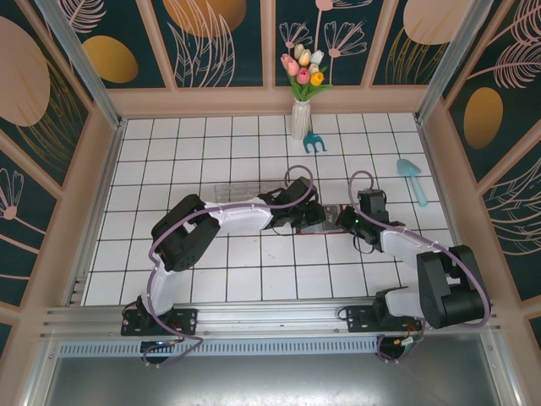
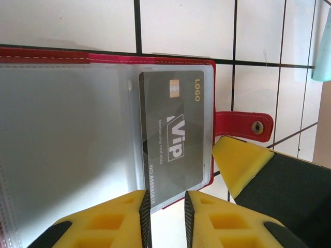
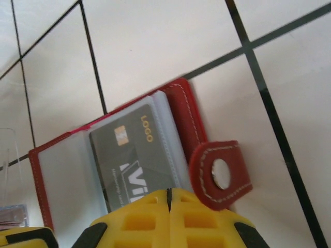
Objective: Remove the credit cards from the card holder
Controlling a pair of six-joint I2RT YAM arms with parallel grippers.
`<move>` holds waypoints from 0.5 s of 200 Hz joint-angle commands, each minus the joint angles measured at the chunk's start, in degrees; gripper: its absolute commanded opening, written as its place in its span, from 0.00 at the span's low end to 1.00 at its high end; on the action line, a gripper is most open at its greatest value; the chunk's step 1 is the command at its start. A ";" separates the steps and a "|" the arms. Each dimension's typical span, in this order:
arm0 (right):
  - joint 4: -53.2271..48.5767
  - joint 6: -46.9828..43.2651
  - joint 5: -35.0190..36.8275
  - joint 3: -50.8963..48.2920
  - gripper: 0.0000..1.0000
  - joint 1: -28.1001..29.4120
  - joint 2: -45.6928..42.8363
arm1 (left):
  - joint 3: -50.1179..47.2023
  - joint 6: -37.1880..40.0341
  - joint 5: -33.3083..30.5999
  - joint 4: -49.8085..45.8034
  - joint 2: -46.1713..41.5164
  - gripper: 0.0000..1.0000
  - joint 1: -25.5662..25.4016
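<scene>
**Left gripper parted over the open card holder**

Its jaws stand slightly apart and empty at the holder's near edge. The holder lies flat on the white tiles. A dark grey card sits in its end pocket. The right gripper, clamped shut, seems to press beside the snap tab.

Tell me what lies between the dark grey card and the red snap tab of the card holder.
A strip of clear pocket and the red stitched border of the card holder lie there; the right wrist view shows it.
</scene>
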 commanded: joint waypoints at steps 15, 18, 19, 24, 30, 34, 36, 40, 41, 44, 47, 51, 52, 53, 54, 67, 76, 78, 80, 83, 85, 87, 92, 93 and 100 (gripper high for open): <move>0.97 -1.05 -1.49 1.95 0.03 -0.27 3.02 | 1.96 -0.85 0.37 0.68 2.46 0.28 -0.38; 1.10 -1.05 -1.59 1.91 0.03 -0.22 3.26 | 2.05 -0.85 0.45 0.68 2.53 0.28 -0.37; 1.13 -1.05 -1.61 1.86 0.03 -0.25 3.36 | 2.11 -0.88 0.45 0.68 2.60 0.28 -0.38; 1.25 -0.90 -1.70 1.80 0.03 -0.22 3.87 | 2.20 -0.84 0.38 0.46 2.76 0.28 -0.38; 1.24 -0.79 -1.72 1.83 0.02 -0.23 4.43 | 2.47 -0.88 0.37 0.29 3.03 0.28 -0.37; 1.34 -0.75 -1.74 1.82 0.02 -0.22 4.71 | 2.58 -0.84 0.37 0.25 3.22 0.28 -0.38; 1.44 -0.76 -1.79 1.82 0.02 -0.24 4.83 | 2.67 -0.88 0.37 0.20 3.31 0.28 -0.39; 1.47 -0.72 -1.89 1.74 0.02 -0.27 5.09 | 2.88 -0.84 0.37 -0.01 3.55 0.28 -0.36; 1.49 -0.71 -1.89 1.74 0.02 -0.23 5.15 | 2.92 -0.84 0.37 -0.06 3.55 0.28 -0.33; 1.43 -0.63 -1.89 1.73 0.02 -0.22 5.22 | 3.08 -0.83 0.37 -0.29 3.77 0.28 -0.38; 1.46 -0.61 -1.89 1.73 0.01 -0.26 5.42 | 3.33 -0.85 0.37 -0.53 3.90 0.28 -0.38; 1.55 -0.53 -1.89 1.65 0.01 -0.27 5.48 | 3.53 -0.79 0.37 -0.73 4.16 0.28 -0.33; 1.57 -0.57 -1.89 1.58 0.01 -0.27 5.48 | 3.60 -0.77 0.37 -0.73 4.25 0.28 -0.36; 1.58 -0.55 -1.89 1.58 0.01 -0.23 5.48 | 3.63 -0.80 0.37 -0.77 4.33 0.28 -0.37; 1.59 -0.54 -1.89 1.57 0.01 -0.25 5.53 | 3.64 -0.82 0.37 -0.79 4.38 0.28 -0.33; 1.61 -0.44 -1.94 1.47 0.01 -0.24 5.74 | 4.08 -1.17 0.29 -1.10 4.90 0.28 -0.39; 1.59 -0.44 -2.10 1.38 0.01 -0.25 5.88 | 4.21 -1.29 0.28 -1.07 5.20 0.27 -0.35; 1.59 -0.48 -2.14 1.31 0.01 -0.25 5.91 | 4.26 -1.28 0.28 -1.07 5.23 0.27 -0.31; 1.64 -0.45 -2.16 1.30 0.01 -0.25 5.90 | 4.23 -1.30 0.28 -1.01 5.28 0.27 -0.30; 1.73 -0.44 -2.28 1.29 0.01 -0.27 5.92 | 4.31 -1.31 0.35 -0.95 5.37 0.27 -0.30; 1.76 -0.44 -2.36 1.25 0.01 -0.27 5.92 | 4.35 -1.28 0.37 -0.91 5.45 0.27 -0.30; 1.77 -0.50 -2.41 1.21 0.01 -0.27 5.92 | 4.43 -1.28 0.33 -0.90 5.53 0.27 -0.25; 1.88 -0.44 -2.50 1.14 0.01 -0.19 5.92 | 4.66 -1.31 0.37 -0.90 5.66 0.27 -0.30; 1.87 -0.44 -2.51 1.13 0.01 -0.23 5.88 | 4.69 -1.29 0.37 -0.90 5.70 0.26 -0.30; 1.86 -0.44 -2.55 1.11 0.01 -0.22 5.85 | 4.92 -1.44 0.09 -1.18 5.98 0.25 -0.30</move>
